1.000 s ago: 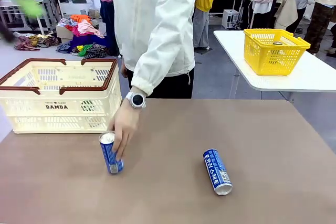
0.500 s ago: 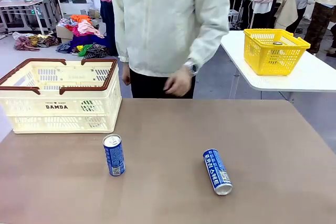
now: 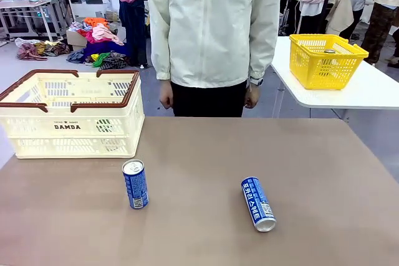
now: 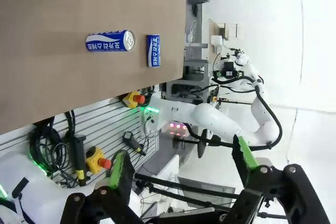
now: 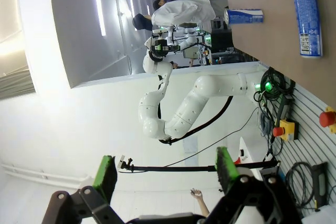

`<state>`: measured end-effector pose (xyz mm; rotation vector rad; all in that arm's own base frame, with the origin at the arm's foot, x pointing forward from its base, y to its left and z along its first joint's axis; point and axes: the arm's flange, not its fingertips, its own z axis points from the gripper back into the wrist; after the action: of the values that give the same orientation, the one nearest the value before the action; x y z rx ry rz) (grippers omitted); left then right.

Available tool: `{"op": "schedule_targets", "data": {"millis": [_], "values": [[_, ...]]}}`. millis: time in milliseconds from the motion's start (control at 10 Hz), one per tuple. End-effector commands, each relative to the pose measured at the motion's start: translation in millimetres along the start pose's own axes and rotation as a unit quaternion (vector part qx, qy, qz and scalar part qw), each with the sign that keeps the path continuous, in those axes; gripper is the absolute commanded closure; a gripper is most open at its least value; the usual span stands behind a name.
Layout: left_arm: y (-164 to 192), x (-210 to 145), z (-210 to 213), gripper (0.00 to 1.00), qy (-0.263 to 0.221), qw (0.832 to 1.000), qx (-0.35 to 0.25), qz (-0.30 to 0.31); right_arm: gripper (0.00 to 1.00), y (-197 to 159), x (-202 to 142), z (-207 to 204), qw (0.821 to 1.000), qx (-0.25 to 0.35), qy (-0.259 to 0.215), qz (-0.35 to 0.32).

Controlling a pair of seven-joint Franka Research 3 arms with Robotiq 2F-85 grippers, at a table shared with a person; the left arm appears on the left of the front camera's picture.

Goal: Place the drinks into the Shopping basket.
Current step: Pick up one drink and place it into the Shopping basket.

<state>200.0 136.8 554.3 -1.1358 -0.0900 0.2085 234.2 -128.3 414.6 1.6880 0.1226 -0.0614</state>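
Note:
Two drinks, both blue cans with white lettering, are on the brown table. One stands upright (image 3: 135, 184) just in front of the Shopping basket (image 3: 68, 123), a cream lattice basket with brown rim at the table's far left. The other can (image 3: 258, 203) lies on its side right of centre. In the left wrist view the upright can (image 4: 110, 41) and the lying can (image 4: 153, 51) are far off, and my left gripper (image 4: 181, 163) is open and holds nothing. My right gripper (image 5: 165, 174) is likewise open, far from the upright can (image 5: 244, 16) and the lying can (image 5: 306, 23).
A person in a pale jacket (image 3: 215, 29) stands at the far edge, both hands hanging at the sides. A yellow basket (image 3: 326, 60) sits on a white table behind to the right. Bare tabletop lies around and between the cans.
The person's hand let go of the upright can and drew back; the person now stands straight with arms down. The cans and basket have not moved.

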Motion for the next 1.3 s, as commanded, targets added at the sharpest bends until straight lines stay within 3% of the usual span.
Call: {"op": "schedule_targets", "data": {"millis": [0,300,500,600,700,800,900,1000,1200], "values": [[-39.5,-1.0,-3.9,0.0,0.021,0.998,0.042,-0.041,0.0,6.7,0.7,-1.7,1.0,0.005,-0.002,-0.009],[-202.1,5.4,-102.8,0.0,0.08,0.976,0.196,-0.051,0.0,6.7,0.7,-1.7,1.0,0.005,-0.002,-0.009],[-287.2,8.8,-229.1,0.0,0.11,0.946,0.303,-0.035,0.0,6.7,0.7,-1.7,1.0,0.005,-0.002,-0.009],[-308.3,7.7,-297.6,0.0,0.115,0.923,0.363,-0.054,0.0,6.7,0.7,-1.7,1.0,0.005,-0.002,-0.009],[-314.9,4.3,-370.0,0.0,0.053,0.894,0.439,-0.072,0.0,6.7,0.7,-1.7,1.0,0.005,-0.002,-0.009],[-310.3,-3.7,-440.4,0.0,0.048,0.871,0.475,-0.12,0.0,6.7,0.7,-1.7,1.0,0.005,-0.002,-0.009],[-296.0,-12.0,-503.7,0.0,0.025,0.857,0.491,-0.153,0.0,6.7,0.7,-1.7,1.0,0.005,-0.002,-0.009],[-278.8,-19.3,-547.4,0.0,0.0,0.853,0.493,-0.169,0.0,6.7,0.7,-1.7,1.0,0.005,-0.002,-0.009],[-227.5,-27.1,-612.7,0.0,0.031,0.859,0.477,-0.182,0.0,6.7,0.7,-1.7,1.0,0.005,-0.002,-0.009]]}}
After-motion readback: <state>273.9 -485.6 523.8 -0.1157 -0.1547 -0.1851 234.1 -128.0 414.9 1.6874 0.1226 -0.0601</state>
